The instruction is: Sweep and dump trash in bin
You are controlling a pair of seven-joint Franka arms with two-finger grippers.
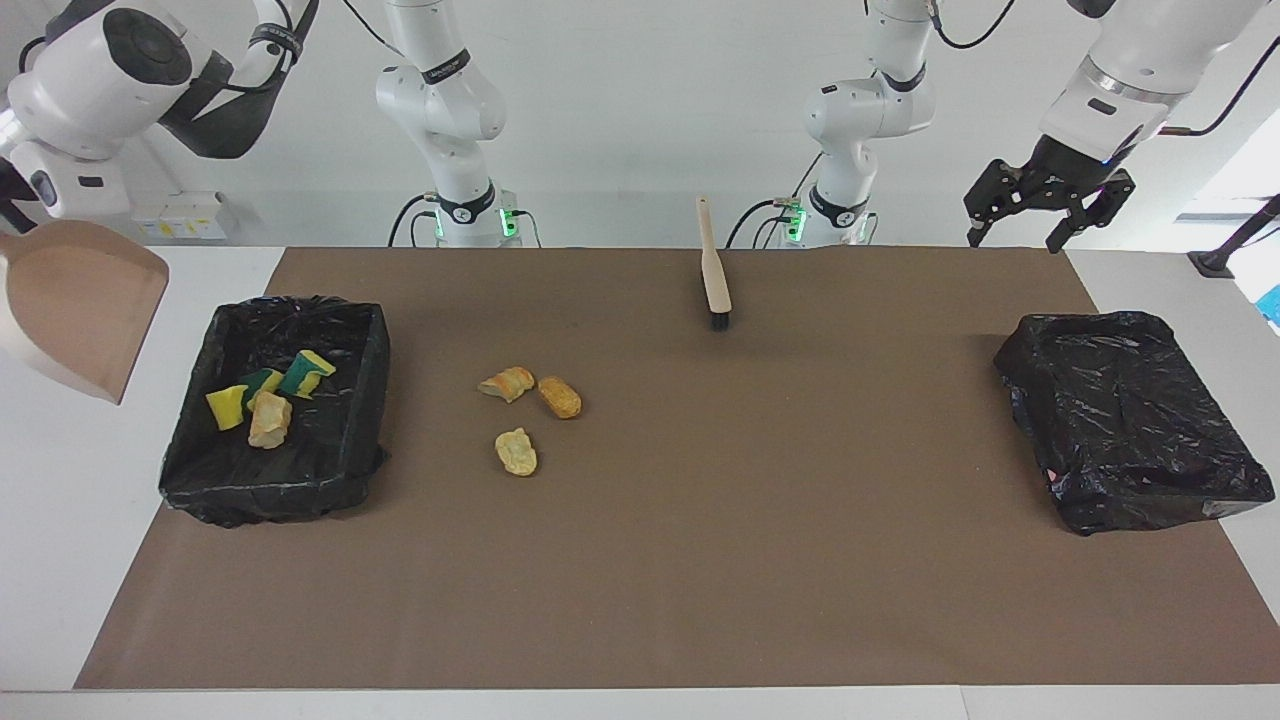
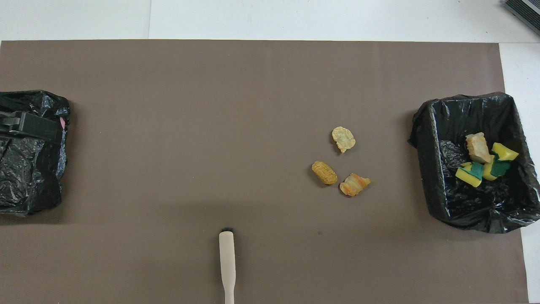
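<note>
Brown paper mat point(image 1: 700, 560) covers most of the table, and the trash is split into two bunches on it. Three bread-like lumps sit loose on the mat: an orange-streaked one point(image 1: 507, 383) touching or just beside a darker orange-brown one point(image 1: 560, 396), and a pale yellow one point(image 1: 516, 452) a bit farther from the robots than those two. The rest is already inside the black-lined bin point(image 1: 370, 400) at the right arm's end of the table: yellow-and-green sponge pieces point(image 1: 306, 374) bunched together with a tan lump point(image 1: 269, 419) lying against them. Looks like three sponge bits, but they overlap so I wouldn't swear to the count.

Right gripper is up at the edge of the facing view, mostly cut off, but its fingers are closed on a dustpan. The beige dustpan point(image 1: 75, 305) hangs up in the air at that arm, tilted with its mouth down, over the bare white table just off the mat and beside the bin with the sponges. The loose lumps are well apart from it, with that bin in between.

Left gripper point(image 1: 1020, 238) hangs in the air at the left arm's end, fingers spread apart and holding nothing, roughly over the mat's edge near the second black-lined bin point(image 1: 1130, 420). No trash shows in that bin.

Beige brush point(image 1: 714, 268) lies flat on the mat close to the robots, dark bristles pointing away from them, well apart from both grippers and from the lumps.
</note>
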